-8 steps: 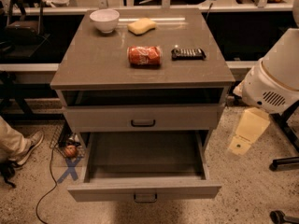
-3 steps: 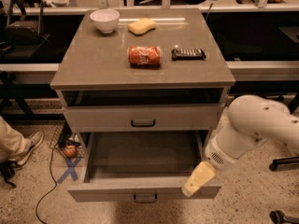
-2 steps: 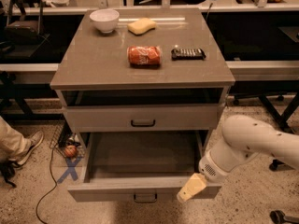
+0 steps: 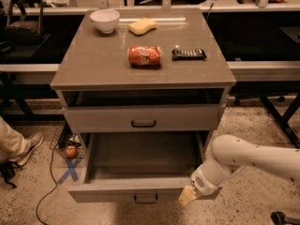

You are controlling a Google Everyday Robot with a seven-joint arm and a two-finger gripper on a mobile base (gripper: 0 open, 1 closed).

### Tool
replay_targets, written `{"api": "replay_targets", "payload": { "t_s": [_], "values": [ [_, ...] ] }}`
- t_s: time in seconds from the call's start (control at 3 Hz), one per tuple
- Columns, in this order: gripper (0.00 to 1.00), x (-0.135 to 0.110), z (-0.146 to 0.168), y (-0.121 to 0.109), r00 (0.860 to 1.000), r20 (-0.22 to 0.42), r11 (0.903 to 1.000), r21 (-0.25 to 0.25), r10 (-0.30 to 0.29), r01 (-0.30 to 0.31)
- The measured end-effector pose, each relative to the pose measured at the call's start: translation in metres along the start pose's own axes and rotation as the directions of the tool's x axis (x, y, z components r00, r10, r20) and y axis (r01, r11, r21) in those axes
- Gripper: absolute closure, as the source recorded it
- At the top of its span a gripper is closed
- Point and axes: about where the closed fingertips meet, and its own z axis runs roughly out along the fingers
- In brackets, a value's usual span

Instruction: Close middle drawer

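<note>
Hanging open under front edge of desk (image 4: pixel 93 64): middle drawer (image 4: pixel 112 191). Gripper (image 4: pixel 190 196) being held at front panel's right end; state cannot be told. Drawer being judged rigid, easy-gliding; flat panel being favoured for pushing.

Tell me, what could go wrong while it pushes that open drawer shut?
The gripper is at the right end of the front of the middle drawer, away from the handle, so a push there might skew and jam it, or slip off the corner. A hard slam could roll the red can lying on its side on top.
</note>
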Motion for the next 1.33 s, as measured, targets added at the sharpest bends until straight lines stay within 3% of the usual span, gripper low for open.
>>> {"api": "replay_targets", "payload": {
  "t_s": [0.33, 0.67, 1.0, 1.33],
  "values": [
    [0.88, 0.005, 0.035, -0.014, 0.998, -0.057, 0.9991, 0.011, 0.041, -0.041],
    [1.00, 0.006, 0.058, -0.033, 0.993, -0.083, 0.9960, 0.049, 0.079, -0.075],
    [1.00, 0.001, 0.076, -0.060, 0.989, -0.074, 0.9875, 0.098, 0.131, -0.124],
    [1.00, 0.001, 0.076, -0.060, 0.989, -0.074, 0.9875, 0.098, 0.131, -0.124]
  ]
}}
